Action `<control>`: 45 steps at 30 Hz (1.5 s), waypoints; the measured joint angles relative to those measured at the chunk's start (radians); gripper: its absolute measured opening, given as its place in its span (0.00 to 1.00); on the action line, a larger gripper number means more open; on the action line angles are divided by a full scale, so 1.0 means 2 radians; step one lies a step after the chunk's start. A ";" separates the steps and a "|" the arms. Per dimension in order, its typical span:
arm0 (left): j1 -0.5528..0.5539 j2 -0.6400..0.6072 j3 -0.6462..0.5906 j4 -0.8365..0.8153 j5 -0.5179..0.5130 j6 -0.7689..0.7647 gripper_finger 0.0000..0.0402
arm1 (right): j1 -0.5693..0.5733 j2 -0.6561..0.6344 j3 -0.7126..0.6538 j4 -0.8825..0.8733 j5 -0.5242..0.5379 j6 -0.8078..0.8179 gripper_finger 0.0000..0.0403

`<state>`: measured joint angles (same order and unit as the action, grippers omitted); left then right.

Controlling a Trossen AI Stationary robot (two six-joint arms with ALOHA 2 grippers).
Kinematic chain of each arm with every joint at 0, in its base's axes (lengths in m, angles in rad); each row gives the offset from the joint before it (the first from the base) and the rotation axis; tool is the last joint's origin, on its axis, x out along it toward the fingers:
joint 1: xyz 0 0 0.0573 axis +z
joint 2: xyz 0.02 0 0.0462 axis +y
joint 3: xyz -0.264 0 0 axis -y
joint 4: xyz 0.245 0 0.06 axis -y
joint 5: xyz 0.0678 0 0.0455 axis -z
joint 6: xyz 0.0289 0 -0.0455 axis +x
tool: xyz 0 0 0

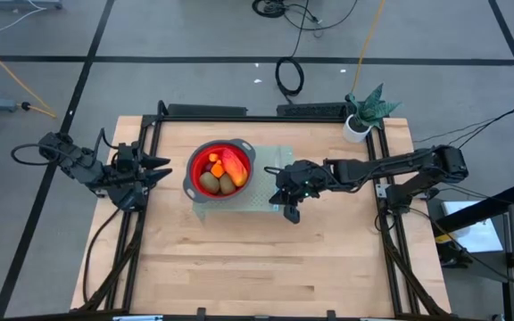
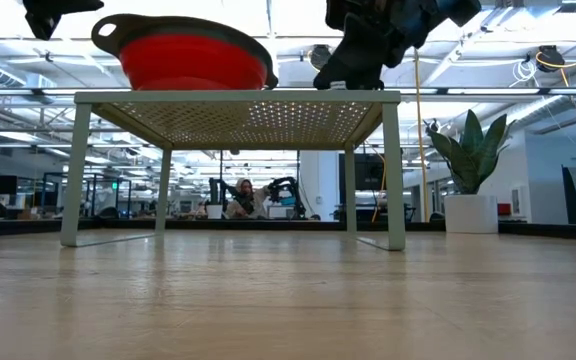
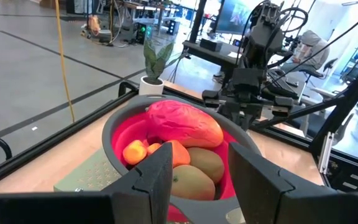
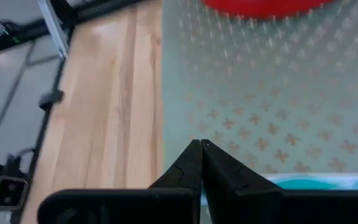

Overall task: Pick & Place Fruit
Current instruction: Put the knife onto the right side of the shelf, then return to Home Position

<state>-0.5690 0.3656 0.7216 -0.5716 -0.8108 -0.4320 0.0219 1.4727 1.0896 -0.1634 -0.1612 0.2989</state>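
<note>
A red bowl with a grey rim (image 1: 194,181) stands on a pale green perforated rack (image 1: 270,159) at the table's far middle. In the bowl lie the fruit: a long red-orange piece (image 3: 185,124), small orange pieces (image 3: 135,151) and brown-green ovals (image 3: 205,163). My left gripper (image 1: 166,169) hovers open just left of the bowl, higher than its rim, with nothing between its fingers (image 3: 160,168). My right gripper (image 1: 277,185) is shut, right of the bowl, low over the rack's top (image 4: 278,112). My right gripper's shut fingertips (image 4: 194,152) slant down toward the rack's top near its near edge. I cannot tell whether they touch it. Nothing is between the fingers.
A potted plant (image 1: 367,114) stands at the table's far right corner. Black frame rails (image 1: 141,223) run along both sides of the table. The bare wooden top (image 1: 257,259) fills the near half. Beyond the table, a person (image 2: 243,195) shows in the room.
</note>
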 joint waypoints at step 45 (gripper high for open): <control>0.000 0.000 0.000 -0.055 0.026 0.005 0.38 | 0.085 -0.330 -0.099 -0.108 0.128 -0.065 0.00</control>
<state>-0.5692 0.3653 0.7219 -0.6819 -0.7593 -0.4223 0.1928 0.8135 0.8915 -0.3784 0.0944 0.1683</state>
